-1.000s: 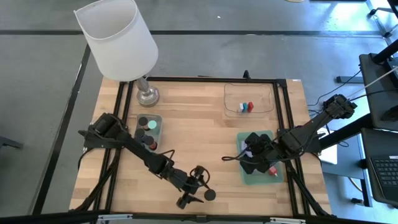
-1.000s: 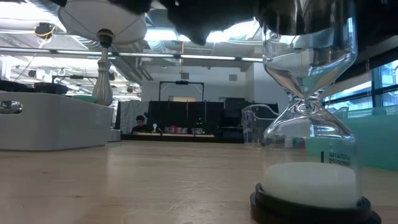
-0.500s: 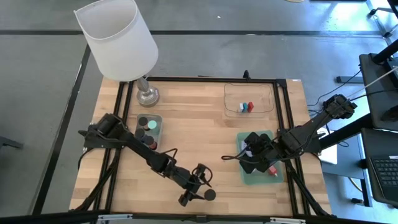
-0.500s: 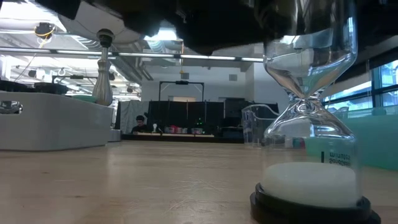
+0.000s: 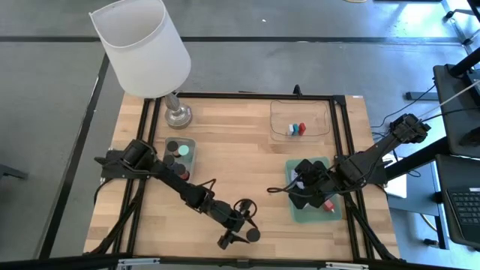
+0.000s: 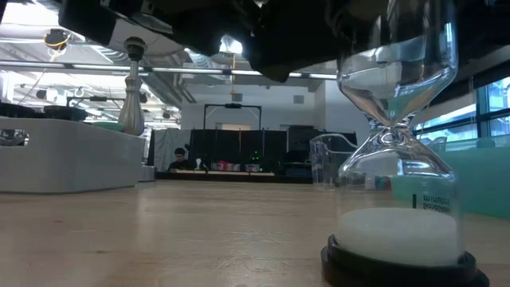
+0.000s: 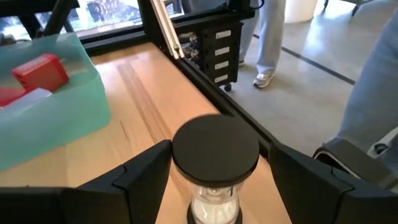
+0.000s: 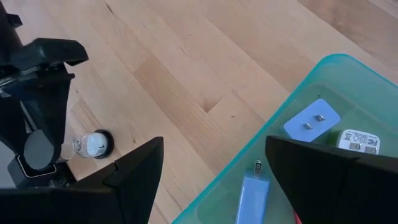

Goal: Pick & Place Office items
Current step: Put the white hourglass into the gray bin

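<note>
Left pincer (image 7: 214, 177) low nr front edge of wood surface (image 5: 240, 161), fingers apart either side of black-capped glass hourglass w/ white sand (image 7: 215, 163), not touching. Hourglass upright on surface. Right pincer (image 8: 214, 186) apart, over teal tray (image 8: 298, 112) w/ lilac-blue plug (image 8: 312, 119).

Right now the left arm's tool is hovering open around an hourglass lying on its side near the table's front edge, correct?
Not quite: the hourglass stands upright, as the low view shows. The left tool does sit open around its black top near the table's front edge.
</note>
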Robot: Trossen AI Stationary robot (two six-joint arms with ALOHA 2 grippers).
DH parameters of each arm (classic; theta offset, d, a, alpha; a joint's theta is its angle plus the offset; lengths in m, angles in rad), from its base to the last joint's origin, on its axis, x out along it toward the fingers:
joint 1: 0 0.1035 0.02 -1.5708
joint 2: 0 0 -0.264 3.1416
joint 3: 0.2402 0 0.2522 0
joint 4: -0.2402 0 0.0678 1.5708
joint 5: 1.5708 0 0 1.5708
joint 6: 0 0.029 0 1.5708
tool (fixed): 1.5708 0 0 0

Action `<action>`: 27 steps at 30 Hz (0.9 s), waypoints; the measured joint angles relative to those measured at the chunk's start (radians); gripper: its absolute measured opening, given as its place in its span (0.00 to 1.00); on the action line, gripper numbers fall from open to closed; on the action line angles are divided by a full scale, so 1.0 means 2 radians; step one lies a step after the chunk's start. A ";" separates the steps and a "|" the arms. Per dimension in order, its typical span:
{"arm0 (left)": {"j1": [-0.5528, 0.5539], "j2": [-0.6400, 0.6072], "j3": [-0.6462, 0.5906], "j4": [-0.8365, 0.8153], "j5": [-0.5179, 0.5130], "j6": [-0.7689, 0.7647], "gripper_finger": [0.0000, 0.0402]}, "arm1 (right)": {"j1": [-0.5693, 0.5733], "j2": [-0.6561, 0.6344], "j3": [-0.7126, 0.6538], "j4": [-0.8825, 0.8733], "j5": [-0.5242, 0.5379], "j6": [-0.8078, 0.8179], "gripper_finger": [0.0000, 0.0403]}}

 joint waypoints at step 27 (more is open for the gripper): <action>0.015 0.038 0.000 0.086 0.049 -0.022 0.66 | 0.000 0.000 0.000 0.002 0.000 0.003 0.71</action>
